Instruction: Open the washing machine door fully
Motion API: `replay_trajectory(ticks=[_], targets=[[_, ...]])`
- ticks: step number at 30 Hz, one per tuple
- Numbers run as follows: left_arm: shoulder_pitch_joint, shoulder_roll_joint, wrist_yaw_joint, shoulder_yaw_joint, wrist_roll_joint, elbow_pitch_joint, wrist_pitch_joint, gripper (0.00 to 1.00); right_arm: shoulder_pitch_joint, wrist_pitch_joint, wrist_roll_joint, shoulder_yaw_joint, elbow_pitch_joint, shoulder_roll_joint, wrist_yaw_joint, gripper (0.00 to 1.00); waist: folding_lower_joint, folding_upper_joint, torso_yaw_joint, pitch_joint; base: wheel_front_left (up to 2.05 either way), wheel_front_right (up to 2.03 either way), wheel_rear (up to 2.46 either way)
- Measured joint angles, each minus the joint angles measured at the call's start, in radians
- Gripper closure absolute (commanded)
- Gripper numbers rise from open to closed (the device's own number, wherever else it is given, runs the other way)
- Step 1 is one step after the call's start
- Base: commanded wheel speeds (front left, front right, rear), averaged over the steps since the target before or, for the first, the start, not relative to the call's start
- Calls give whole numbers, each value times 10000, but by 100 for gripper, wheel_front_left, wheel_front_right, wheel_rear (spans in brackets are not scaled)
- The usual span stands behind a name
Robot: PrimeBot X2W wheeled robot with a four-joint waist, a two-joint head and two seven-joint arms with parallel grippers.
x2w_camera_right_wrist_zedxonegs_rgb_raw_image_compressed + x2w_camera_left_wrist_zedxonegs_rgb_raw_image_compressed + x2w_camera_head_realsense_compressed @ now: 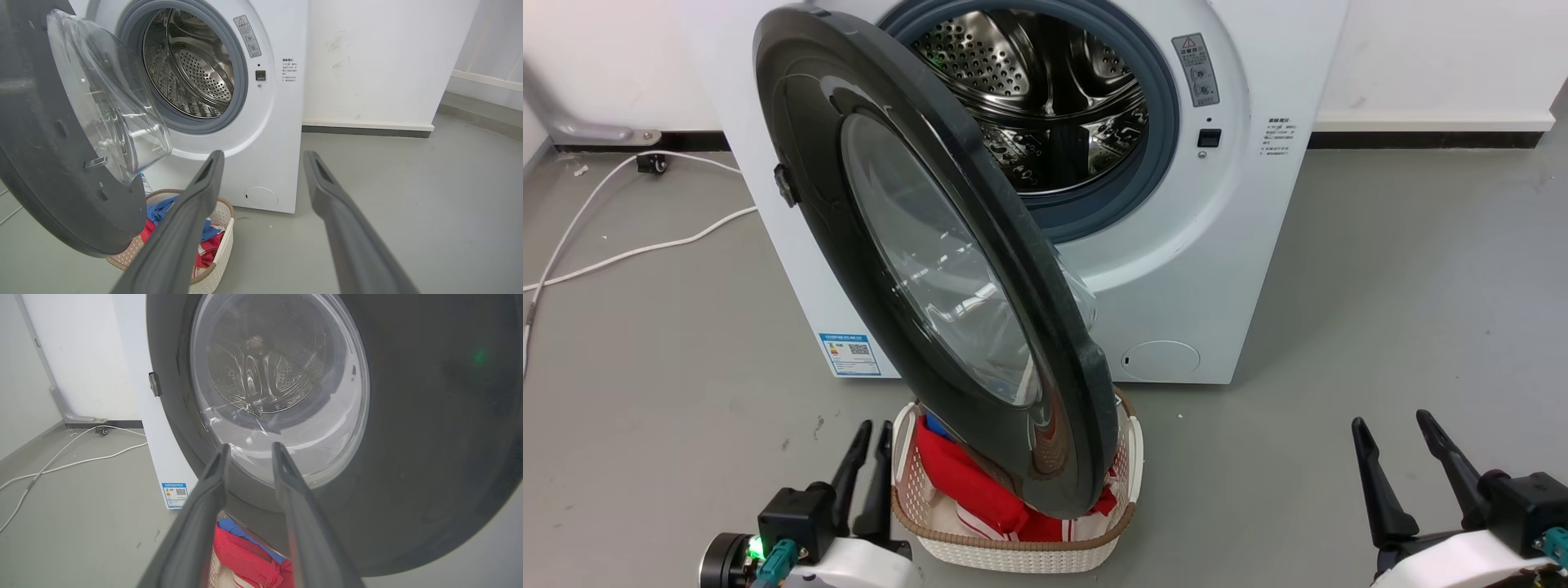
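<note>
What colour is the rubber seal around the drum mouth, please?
Blue-grey; the seal shows best in the head view.

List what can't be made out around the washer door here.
- Laundry basket contents: in the head view, the washing machine door covers most of them.
- Warning label text: in the head view, too small to read.
- Washing machine top: in the head view, cut off by the upper edge.
- Door's right rim: in the left wrist view, cut off by the frame edge.

Bright even light, soft shadows, wrist views edge-warped
</note>
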Motion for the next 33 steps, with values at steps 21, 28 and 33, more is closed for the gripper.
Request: replay_trajectory(ticks=[21, 28, 33], targets=[[-1803, 249, 443, 251, 59, -2090, 514, 100, -135, -40, -10, 182, 284, 13, 0, 0, 1, 1, -254, 10, 0, 0, 0], [-2948, 198, 627, -127, 190, -4017, 1198, 100, -159, -54, -4, 180, 387, 40, 0, 0, 1, 0, -368, -15, 0, 0, 0], [-3560, 25, 809, -922, -36, -5028, 1461, 100, -164, -56, 10, 194, 483, 104, 0, 0, 1, 0, -470, -52, 0, 0, 0]])
